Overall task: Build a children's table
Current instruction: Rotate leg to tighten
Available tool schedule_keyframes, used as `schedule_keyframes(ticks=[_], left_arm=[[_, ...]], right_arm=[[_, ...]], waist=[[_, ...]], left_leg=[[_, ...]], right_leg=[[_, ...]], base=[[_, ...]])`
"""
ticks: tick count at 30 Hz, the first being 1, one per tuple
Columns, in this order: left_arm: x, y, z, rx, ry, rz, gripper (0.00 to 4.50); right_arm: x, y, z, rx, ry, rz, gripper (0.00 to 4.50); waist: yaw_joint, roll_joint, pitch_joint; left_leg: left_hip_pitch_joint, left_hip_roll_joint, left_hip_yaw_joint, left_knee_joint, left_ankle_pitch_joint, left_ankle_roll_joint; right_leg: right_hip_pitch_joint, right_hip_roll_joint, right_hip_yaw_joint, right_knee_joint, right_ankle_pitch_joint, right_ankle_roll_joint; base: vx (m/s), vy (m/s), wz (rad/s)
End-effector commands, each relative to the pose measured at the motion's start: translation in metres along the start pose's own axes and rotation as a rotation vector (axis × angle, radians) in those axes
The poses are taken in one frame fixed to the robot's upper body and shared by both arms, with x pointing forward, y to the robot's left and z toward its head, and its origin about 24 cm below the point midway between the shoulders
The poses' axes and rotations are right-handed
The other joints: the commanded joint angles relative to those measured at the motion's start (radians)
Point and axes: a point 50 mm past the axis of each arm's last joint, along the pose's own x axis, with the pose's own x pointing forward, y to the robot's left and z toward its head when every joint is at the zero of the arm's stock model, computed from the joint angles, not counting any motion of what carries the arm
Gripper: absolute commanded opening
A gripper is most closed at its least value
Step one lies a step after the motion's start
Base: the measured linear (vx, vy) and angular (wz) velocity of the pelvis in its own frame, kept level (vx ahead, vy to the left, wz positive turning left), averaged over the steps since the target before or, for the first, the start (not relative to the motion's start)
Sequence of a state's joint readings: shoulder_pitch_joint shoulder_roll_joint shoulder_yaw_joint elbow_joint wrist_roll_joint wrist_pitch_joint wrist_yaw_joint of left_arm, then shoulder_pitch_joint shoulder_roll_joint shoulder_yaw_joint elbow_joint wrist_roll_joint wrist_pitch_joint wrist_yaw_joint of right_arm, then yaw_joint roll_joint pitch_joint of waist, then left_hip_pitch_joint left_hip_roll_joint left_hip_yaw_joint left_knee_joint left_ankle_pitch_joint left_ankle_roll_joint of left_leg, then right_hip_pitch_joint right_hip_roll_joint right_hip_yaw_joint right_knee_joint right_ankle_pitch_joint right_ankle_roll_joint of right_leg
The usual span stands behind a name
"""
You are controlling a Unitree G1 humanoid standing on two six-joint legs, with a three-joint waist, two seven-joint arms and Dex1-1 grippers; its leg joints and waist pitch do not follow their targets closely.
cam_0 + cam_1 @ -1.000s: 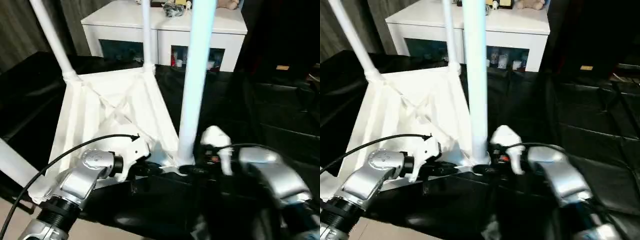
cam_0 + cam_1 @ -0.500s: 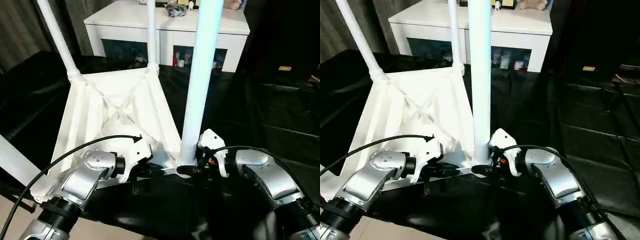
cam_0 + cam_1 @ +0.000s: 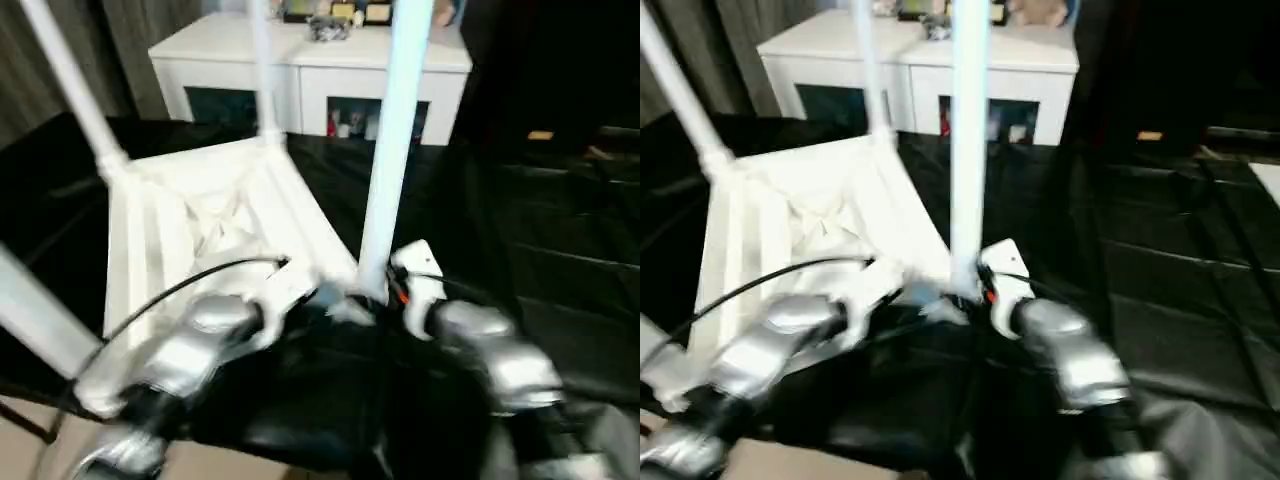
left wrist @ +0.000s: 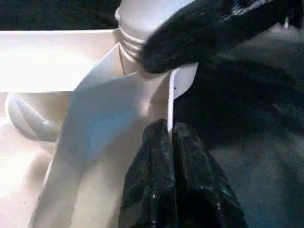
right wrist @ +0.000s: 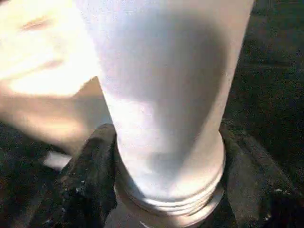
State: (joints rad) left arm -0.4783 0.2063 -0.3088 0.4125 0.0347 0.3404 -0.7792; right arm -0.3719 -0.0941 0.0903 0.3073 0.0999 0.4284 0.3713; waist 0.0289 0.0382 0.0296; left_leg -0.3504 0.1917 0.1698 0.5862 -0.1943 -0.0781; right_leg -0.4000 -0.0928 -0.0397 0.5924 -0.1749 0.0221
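- My left gripper (image 4: 170,137) is clenched on the rim of the upturned white plastic children's table (image 3: 200,210), lying on black sheeting (image 3: 560,260).
- My right gripper (image 5: 161,190) clasps the nearest round white leg (image 3: 385,180) at its base.
- White cabinet (image 3: 300,70) stands behind.

There are no words, numbers or signs to read in these pictures. The small things on top of the white cabinet with dark glass doors (image 3: 300,70) are too blurry to show any writing, and no letters show on anything else.
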Motion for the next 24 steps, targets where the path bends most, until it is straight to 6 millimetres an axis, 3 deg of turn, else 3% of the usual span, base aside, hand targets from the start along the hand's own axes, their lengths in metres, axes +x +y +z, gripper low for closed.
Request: schedule_keyframes(ticks=[1,3,5,6,8,9,13,15,16,21,24], left_arm=[[0.014,-0.007,-0.02,-0.098,0.099,0.073,0.0],[0.029,-0.006,-0.015,-0.133,0.121,0.167,0.0],[0.032,-0.006,-0.014,-0.133,0.125,0.183,0.0],[0.036,-0.006,-0.011,-0.112,0.127,0.208,0.0],[0.039,-0.007,-0.008,-0.094,0.125,0.197,0.0],[0.039,-0.009,-0.007,-0.085,0.122,0.173,0.0],[0.032,-0.011,-0.005,-0.049,0.088,0.075,0.0],[0.025,-0.012,-0.009,-0.032,0.087,0.017,0.0],[0.021,-0.012,-0.012,-0.034,0.091,-0.005,0.0],[-0.002,-0.021,-0.017,0.044,0.041,-0.213,0.0],[-0.012,-0.027,-0.018,0.056,0.013,-0.303,0.0]], right_arm=[[0.006,0.0,-0.013,0.047,0.067,-0.122,2.72],[0.013,0.012,-0.015,0.011,0.08,-0.185,2.72],[0.015,0.015,-0.014,-0.007,0.081,-0.183,2.72],[0.018,0.02,-0.01,-0.043,0.066,-0.163,2.72],[0.02,0.027,-0.005,-0.018,0.038,-0.121,2.72],[0.02,0.031,-0.001,-0.008,0.004,-0.07,3.27],[0.013,0.031,0.009,-0.073,-0.076,0.012,3.5],[0.009,0.024,0.011,-0.072,-0.081,0.046,3.63],[0.007,0.021,0.012,-0.077,-0.081,0.077,3.78],[-0.013,0.008,0.015,-0.11,-0.062,0.288,3.85],[-0.023,0.006,0.014,-0.166,-0.044,0.387,3.85]], waist=[[-0.004,-0.01,-0.032],[-0.006,-0.01,-0.031],[-0.007,-0.011,-0.035],[-0.005,-0.009,-0.033],[-0.006,-0.007,-0.034],[-0.005,-0.004,-0.036],[-0.005,-0.005,-0.038],[-0.008,-0.005,-0.038],[-0.007,-0.006,-0.04],[0.004,-0.008,-0.044],[0.01,-0.004,-0.047]], left_leg=[[0.002,0.01,-0.015,-0.085,-0.404,-0.039],[0.006,0.009,-0.017,-0.087,-0.419,-0.035],[0.003,0.009,-0.018,-0.092,-0.419,-0.027],[0.006,0.008,-0.016,-0.092,-0.439,-0.018],[0.008,0.008,-0.018,-0.093,-0.459,-0.007],[0.004,0.009,-0.019,-0.096,-0.454,-0.003],[-0.01,0.013,-0.018,-0.102,-0.423,0.008],[-0.013,0.013,-0.018,-0.102,-0.419,0.012],[-0.007,0.014,-0.016,-0.1,-0.414,0.016],[-0.01,0.024,-0.011,-0.098,-0.335,0.045],[-0.007,0.027,-0.001,-0.09,-0.288,0.05]], right_leg=[[0.021,-0.038,0.014,-0.111,-0.634,-0.071],[0.017,-0.035,0.011,-0.119,-0.631,-0.059],[0.023,-0.032,0.01,-0.118,-0.581,-0.06],[0.016,-0.03,0.011,-0.122,-0.58,-0.058],[0.017,-0.031,0.011,-0.124,-0.578,-0.06],[0.022,-0.033,0.011,-0.122,-0.558,-0.065],[0.032,-0.036,0.014,-0.113,-0.475,-0.09],[0.035,-0.038,0.013,-0.114,-0.489,-0.094],[0.032,-0.039,0.015,-0.116,-0.488,-0.099],[0.04,-0.041,0.021,-0.103,-0.391,-0.143],[0.031,-0.037,0.026,-0.091,-0.305,-0.185]], base=[[0.0,0.0,0.0],[0.0,0.0,0.0],[0.0,0.0,0.0],[0.0,0.0,0.0],[0.0,0.0,0.0],[0.0,0.0,0.0],[0.0,0.0,0.0],[0.0,0.0,0.0],[0.0,0.0,0.0],[0.0,0.0,0.0],[0.039,-0.019,0.02]])
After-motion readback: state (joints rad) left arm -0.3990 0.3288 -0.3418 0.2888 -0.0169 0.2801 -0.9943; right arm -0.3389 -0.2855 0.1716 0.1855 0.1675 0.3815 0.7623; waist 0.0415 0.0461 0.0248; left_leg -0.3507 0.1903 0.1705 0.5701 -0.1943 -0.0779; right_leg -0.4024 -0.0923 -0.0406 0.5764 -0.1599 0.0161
